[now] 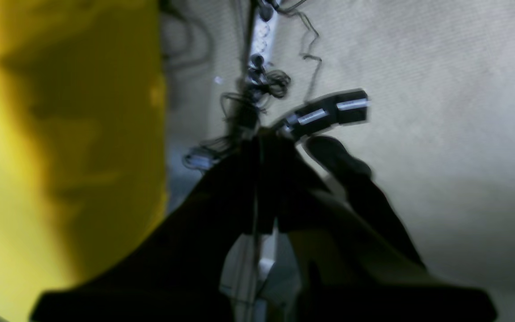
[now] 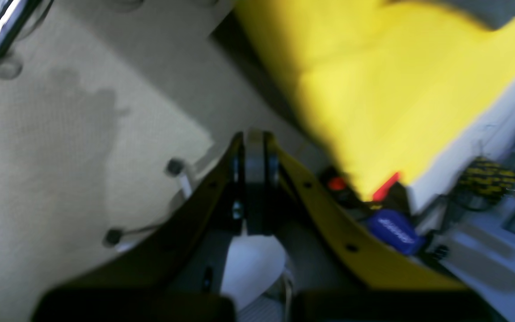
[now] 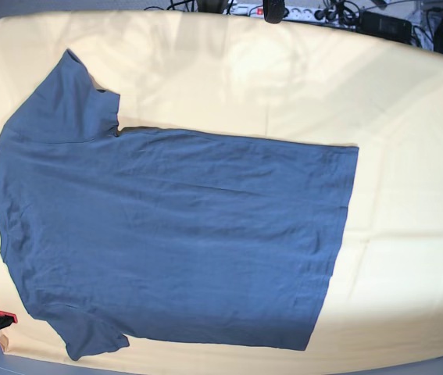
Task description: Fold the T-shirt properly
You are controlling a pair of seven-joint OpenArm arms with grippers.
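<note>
**Shirt lies flat, both arms hang off to the side**

The T-shirt (image 3: 174,234) is spread out flat on the yellow cloth (image 3: 409,156) that covers the table. It fills the left and middle of the base view. Its neck end is at the left edge of the frame and its bottom hem is toward the right. One sleeve points to the upper left and the other to the lower left. No fold has been made yet, I think.

The left end effector (image 1: 262,147) is pinched together with nothing in it. The right end effector (image 2: 255,147) is pinched together and empty too. Both wrist views show mostly floor (image 2: 61,112), with the yellow cloth only at one side, so both arms look to be off the table.

What could go wrong? The shirt reaches nearly to the left and bottom edges of the yellow cloth. A pull that way could drag it off. An end effector could also grab the yellow cloth along with the shirt, and then the cloth would bunch up and spoil the fold. The shirt is big and floppy, so lifting one corner alone could make it twist.
</note>
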